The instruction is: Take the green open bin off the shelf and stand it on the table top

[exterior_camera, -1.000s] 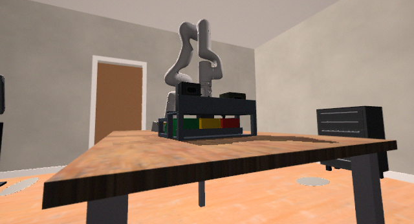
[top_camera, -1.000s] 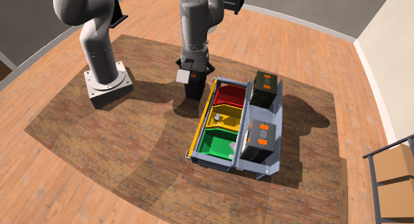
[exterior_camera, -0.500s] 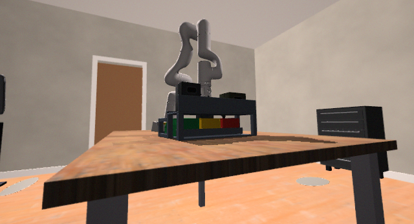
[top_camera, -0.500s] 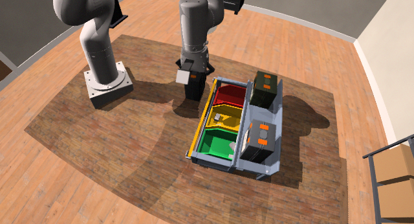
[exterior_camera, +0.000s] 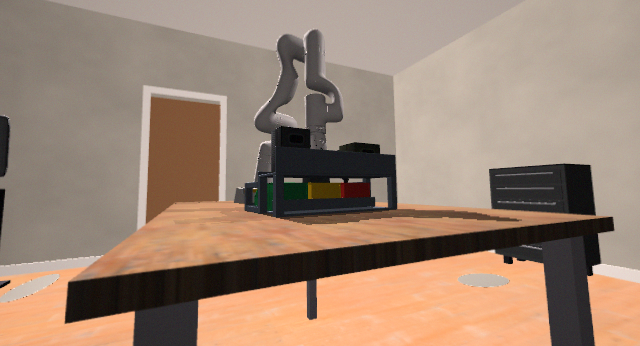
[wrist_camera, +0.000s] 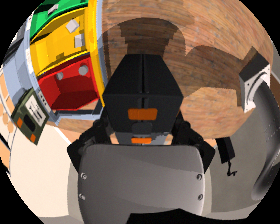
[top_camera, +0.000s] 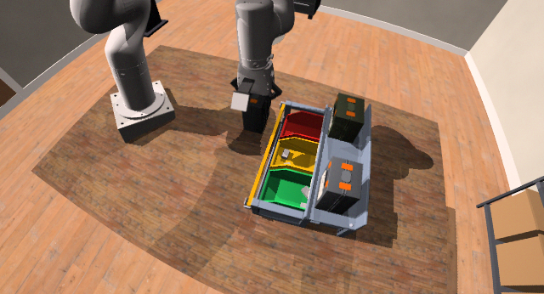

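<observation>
The green open bin (top_camera: 282, 193) (exterior_camera: 290, 192) (wrist_camera: 37, 16) is in the lower level of the grey-blue shelf (top_camera: 276, 212) (exterior_camera: 335, 163), at its near end in the top view, with pale parts inside. The yellow bin (top_camera: 303, 160) (exterior_camera: 324, 190) (wrist_camera: 47, 50) is beside it, then the red bin (top_camera: 303, 125) (exterior_camera: 356, 190) (wrist_camera: 61, 95). A yellow bar (top_camera: 263, 160) runs along their open fronts. My gripper (top_camera: 257, 98) (wrist_camera: 142, 102) is shut on a black case (top_camera: 256, 115) (wrist_camera: 136, 82) with orange latches, upright beside the shelf's red-bin end. Its underside and exact height are hidden.
On the shelf's upper level stand a dark green case (top_camera: 348, 120) (exterior_camera: 360, 148) (wrist_camera: 28, 120) above the red-bin end and a dark grey case (top_camera: 340, 189) (exterior_camera: 292, 137) above the green-bin end. The robot's base (top_camera: 146, 120) stands left of the held case in the top view.
</observation>
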Controlling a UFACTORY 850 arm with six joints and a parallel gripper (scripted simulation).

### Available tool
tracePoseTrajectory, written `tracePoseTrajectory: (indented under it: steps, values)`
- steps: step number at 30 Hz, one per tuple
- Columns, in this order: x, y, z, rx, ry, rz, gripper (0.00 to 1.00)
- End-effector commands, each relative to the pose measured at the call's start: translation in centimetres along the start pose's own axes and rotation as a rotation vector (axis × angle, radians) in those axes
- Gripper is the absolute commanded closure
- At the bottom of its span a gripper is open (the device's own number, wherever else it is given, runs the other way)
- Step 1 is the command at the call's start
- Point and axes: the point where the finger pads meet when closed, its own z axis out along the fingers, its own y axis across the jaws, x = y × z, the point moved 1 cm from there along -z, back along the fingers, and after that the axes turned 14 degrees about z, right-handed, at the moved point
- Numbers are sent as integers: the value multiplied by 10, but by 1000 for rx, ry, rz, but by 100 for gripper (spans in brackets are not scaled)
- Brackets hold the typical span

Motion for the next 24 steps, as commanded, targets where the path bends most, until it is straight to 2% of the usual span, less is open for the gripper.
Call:
tracePoseTrajectory:
  steps: [1, 5, 17, 24]
  values:
    - [0, -1, 1, 2, -1, 0, 100]
    - [1, -1, 9, 2, 0, 0, 100]
    - [1, -1, 9, 2, 0, 0, 100]
    - [2, -2, 19, 2, 0, 0, 100]
